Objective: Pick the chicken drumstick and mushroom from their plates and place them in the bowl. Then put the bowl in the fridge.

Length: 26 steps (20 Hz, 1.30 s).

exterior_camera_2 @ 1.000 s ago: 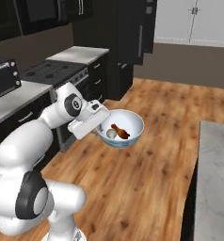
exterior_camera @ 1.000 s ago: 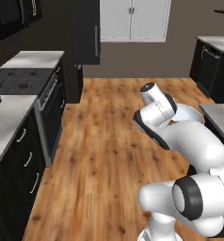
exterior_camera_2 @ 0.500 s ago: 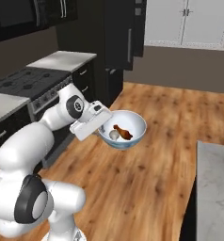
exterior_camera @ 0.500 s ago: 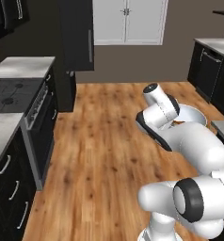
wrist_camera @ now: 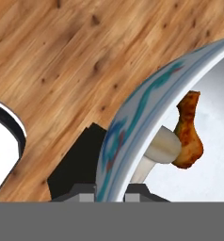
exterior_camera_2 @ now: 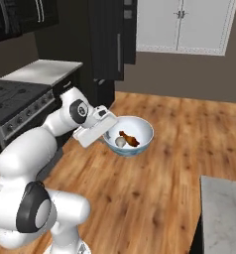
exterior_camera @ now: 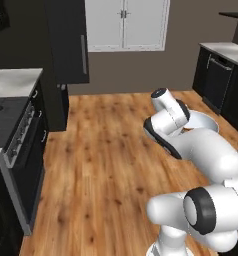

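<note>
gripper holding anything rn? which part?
Yes: the gripper holds the bowl by its rim, jaws astride the wall, drumstick and mushroom inside.

White bowl [exterior_camera_2: 135, 133] with blue-teal patterned outside, reddish-brown drumstick [wrist_camera: 188, 137], beige mushroom [wrist_camera: 163, 147], black fridge [exterior_camera_2: 107, 42]

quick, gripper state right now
Gripper: closed on the rim of the bowl, carrying it above the floor with the chicken drumstick and mushroom inside.
</note>
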Motion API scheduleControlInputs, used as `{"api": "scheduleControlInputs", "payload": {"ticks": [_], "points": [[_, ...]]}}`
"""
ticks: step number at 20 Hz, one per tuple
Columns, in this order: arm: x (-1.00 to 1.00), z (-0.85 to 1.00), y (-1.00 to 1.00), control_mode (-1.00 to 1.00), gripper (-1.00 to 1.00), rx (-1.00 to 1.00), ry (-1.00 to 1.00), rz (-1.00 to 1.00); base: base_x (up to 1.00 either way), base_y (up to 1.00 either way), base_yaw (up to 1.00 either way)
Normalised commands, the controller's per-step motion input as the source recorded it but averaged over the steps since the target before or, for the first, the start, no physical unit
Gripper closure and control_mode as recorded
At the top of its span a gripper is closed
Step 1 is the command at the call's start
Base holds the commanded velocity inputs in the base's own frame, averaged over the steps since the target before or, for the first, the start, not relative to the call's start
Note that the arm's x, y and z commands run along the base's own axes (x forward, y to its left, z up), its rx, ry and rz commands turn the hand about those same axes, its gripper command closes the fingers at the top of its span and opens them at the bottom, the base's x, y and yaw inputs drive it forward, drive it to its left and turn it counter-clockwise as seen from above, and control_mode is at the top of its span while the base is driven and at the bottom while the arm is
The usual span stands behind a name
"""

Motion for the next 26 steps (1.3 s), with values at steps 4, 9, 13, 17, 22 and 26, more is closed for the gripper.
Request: {"api": "scheduleControlInputs", "payload": {"ticks": [4,9,13,17,22,26], "points": [[0.0,0.0,0.0,1.0,1.0,0.0,0.0,0.0,0.79,0.11,-0.16],[0.0,0.0,0.0,1.0,1.0,0.0,0.0,0.0,0.82,0.1,-0.1],[0.0,0.0,0.0,1.0,1.0,0.0,0.0,0.0,0.87,0.06,-0.03],[0.0,0.0,0.0,1.0,1.0,0.0,0.0,0.0,0.87,0.05,-0.01],[0.0,0.0,0.0,1.0,1.0,0.0,0.0,0.0,0.9,0.01,0.0],[0.0,0.0,0.0,1.0,1.0,0.0,0.0,0.0,0.93,0.0,0.0]]}}
